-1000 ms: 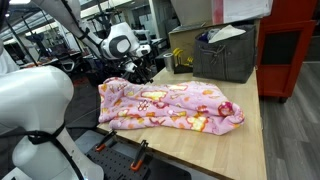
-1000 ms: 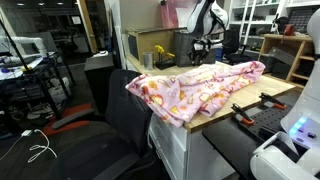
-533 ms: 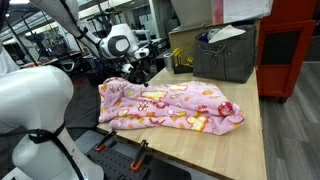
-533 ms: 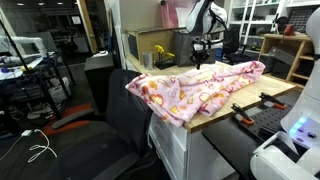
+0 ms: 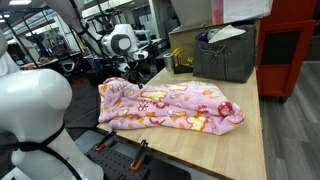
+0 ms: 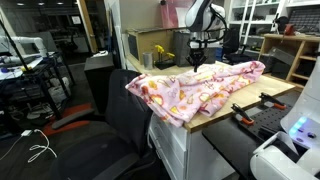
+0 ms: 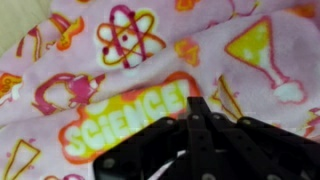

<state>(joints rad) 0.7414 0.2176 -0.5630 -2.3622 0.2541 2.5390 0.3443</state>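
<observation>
Fingers (image 7: 198,122) together over pink science-print blanket (image 7: 120,70)

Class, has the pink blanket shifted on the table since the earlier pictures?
No: the pink blanket lies as before, its end just as near the grey bin.

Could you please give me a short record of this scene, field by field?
gripper: gripper shut, fingertips down on the fabric; whether it pinches any cannot be told
cloth: pink blanket with science print, rumpled, hanging over one table edge
surface: wooden table
nearby: grey bin standing behind the blanket
</observation>
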